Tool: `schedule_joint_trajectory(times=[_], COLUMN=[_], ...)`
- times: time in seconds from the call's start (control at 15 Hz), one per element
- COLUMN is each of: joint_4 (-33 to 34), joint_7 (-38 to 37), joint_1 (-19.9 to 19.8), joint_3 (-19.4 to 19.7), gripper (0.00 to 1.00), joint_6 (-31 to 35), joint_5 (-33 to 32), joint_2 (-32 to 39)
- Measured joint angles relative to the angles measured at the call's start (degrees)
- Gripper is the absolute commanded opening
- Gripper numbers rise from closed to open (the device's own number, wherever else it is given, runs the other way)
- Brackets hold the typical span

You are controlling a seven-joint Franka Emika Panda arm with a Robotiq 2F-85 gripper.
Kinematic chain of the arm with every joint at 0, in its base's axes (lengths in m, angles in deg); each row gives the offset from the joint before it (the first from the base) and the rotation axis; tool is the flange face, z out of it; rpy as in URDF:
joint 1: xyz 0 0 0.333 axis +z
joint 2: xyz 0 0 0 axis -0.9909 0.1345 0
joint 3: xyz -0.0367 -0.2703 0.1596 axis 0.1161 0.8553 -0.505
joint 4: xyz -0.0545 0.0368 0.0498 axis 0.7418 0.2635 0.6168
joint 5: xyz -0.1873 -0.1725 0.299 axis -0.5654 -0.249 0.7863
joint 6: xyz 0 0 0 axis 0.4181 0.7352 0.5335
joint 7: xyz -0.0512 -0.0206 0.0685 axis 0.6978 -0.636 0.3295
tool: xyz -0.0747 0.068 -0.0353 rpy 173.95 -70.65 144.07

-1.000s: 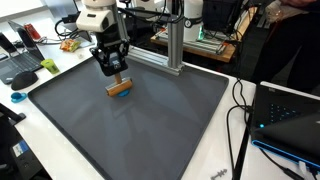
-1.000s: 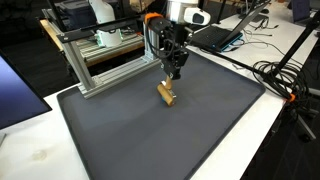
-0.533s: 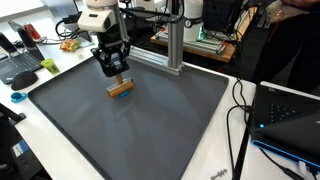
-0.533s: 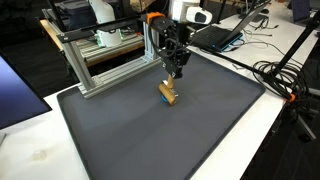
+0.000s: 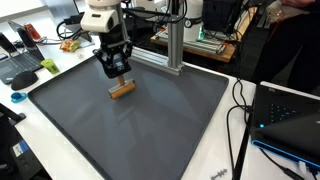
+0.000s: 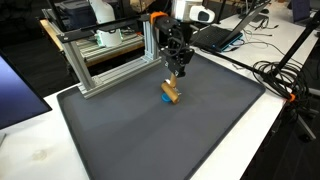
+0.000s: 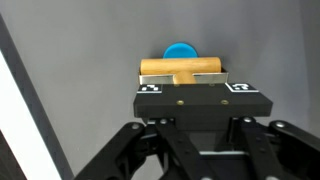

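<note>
My gripper [image 7: 188,90] is shut on a small wooden T-shaped piece [image 7: 185,68], with a separate blue disc [image 7: 180,50] on the mat just beyond it. In both exterior views the gripper [image 5: 118,70] [image 6: 178,70] points down over the far part of a dark grey mat [image 5: 140,120] [image 6: 160,130]. The wooden piece [image 5: 122,88] [image 6: 171,92] hangs tilted under the fingers, close to the mat. The blue disc [image 6: 165,98] shows near its lower end. The fingertips are hidden behind the black marker block [image 7: 190,100].
A metal frame [image 6: 105,60] [image 5: 172,45] stands on the table just behind the mat. A laptop [image 5: 285,115] and cables [image 5: 238,110] lie beside the mat. Another laptop [image 6: 215,35] and cables [image 6: 275,75] show there too. Clutter [image 5: 30,60] lies at the table's end.
The wooden piece sits the same in the gripper, and the blue disc already showed in an exterior view before. The gripper has shifted a little.
</note>
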Motion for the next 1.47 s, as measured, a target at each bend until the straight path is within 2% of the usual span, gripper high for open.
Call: schedule_joint_trajectory(times=[1.47], joint_4=[0.36], joint_7=[-1.48], joint_1=[0.02], joint_3=[0.82], gripper=[0.22], joint_6=[-0.38], joint_5=[-0.13], joint_2=[0.28])
